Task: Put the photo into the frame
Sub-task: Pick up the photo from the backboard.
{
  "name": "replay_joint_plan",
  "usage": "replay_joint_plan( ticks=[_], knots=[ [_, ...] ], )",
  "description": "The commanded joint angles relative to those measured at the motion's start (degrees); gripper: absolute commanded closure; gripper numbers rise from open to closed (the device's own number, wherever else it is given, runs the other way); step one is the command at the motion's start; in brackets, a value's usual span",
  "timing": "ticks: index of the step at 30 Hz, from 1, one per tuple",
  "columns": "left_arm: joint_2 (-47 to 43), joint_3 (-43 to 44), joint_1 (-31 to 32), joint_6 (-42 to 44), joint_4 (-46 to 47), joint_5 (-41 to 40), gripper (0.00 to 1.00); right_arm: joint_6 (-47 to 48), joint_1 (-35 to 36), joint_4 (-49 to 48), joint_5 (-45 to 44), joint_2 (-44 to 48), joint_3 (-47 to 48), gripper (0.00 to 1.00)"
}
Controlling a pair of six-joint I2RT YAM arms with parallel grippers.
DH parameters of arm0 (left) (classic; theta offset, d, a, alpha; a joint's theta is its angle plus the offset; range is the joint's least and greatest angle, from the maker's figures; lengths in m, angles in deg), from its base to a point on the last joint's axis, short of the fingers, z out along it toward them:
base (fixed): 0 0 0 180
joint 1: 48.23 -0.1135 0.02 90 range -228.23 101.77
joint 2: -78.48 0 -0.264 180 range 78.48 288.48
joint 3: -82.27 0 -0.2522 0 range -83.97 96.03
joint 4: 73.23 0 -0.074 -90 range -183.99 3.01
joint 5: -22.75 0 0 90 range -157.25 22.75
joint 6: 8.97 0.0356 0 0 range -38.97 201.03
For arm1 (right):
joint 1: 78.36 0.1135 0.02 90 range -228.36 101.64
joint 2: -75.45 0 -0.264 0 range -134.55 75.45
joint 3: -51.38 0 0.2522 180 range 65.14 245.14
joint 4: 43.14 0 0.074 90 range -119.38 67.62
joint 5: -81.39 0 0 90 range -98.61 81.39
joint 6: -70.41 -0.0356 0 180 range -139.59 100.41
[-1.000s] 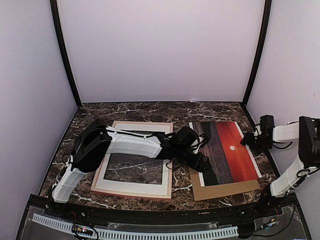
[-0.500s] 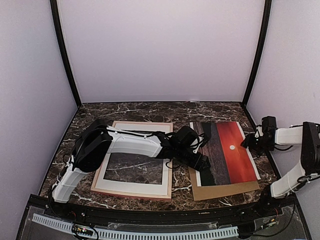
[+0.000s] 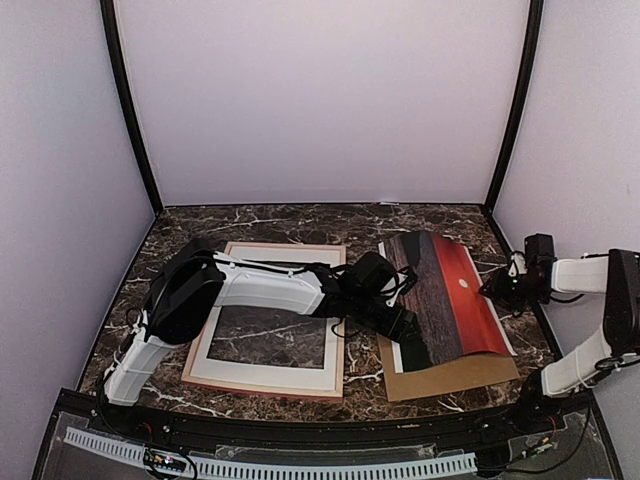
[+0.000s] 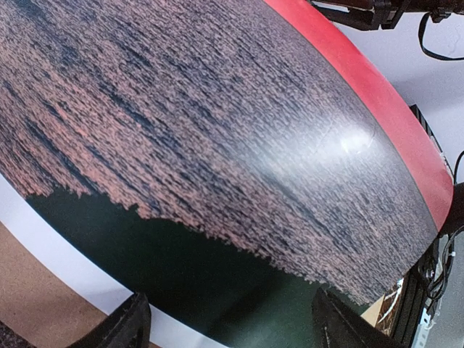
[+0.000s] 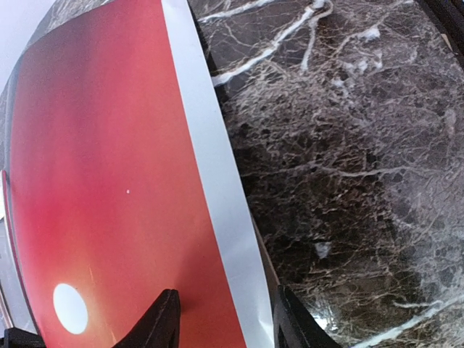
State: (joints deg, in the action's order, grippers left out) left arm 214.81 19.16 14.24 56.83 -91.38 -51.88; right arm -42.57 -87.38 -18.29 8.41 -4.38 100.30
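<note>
Frame (image 3: pixel 270 378) lies flat at near-left of table (image 3: pixel 250 222), marble visible thru its opening; nothing is loaded in it yet. Brown backing board (image 3: pixel 450 375) is laid near-right, just beside frame, w/ the photo (image 3: pixel 450 300) on top of it, print side up. Photo is not flat. It is bowed up into an arch, w/ its near border raised off the board.

Left gripper (image 3: pixel 404 327) is placed at photo's near-left corner. In wrist view its fingers (image 4: pixel 127 326) are spread wide, w/ the white border and dark sea running across the gap. Nothing is pinched, so it is read as released, prob. just bracing that edge. Right gripper (image 3: pixel 497 287) is set further back, at photo's right edge. Its fingers (image 5: pixel 161 319) are seen straddling the white border, one over the red sky, the other toward the marble side. Whether the border is actually clamped can't be told.

Step in hand is judged as: photo being picked up off the board for transfer to frame. To be done well:
- Right-edge grip should be confirmed before any lift.
- Bow should be held shallow so the print isn't creased, and the squeeze btw the two arms relaxed once the edge is held.
- Board should be left behind, not dragged along.
- Lift should be low; photo is then to be carried left over frame and its corners squared to the opening before it is lowered.

Risks: glossy sheet slipping out of the fingers, or a kink forming at the arch crest.
</note>
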Motion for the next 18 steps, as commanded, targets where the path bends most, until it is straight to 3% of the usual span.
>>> replay_joint_plan(
  ticks=[1,18],
  knots=[
    [-0.46,-1.59,0.06,0.31,-3.29,-0.63,0.21,-0.66,0.15,-2.82,6.01,1.66,-1.65,0.56],
    [-5.73,-8.97,0.01,-0.62,-0.42,-3.52,0.21,-9.05,-0.37,-14.74,25.44,-0.55,-3.43,0.54]
  ],
)
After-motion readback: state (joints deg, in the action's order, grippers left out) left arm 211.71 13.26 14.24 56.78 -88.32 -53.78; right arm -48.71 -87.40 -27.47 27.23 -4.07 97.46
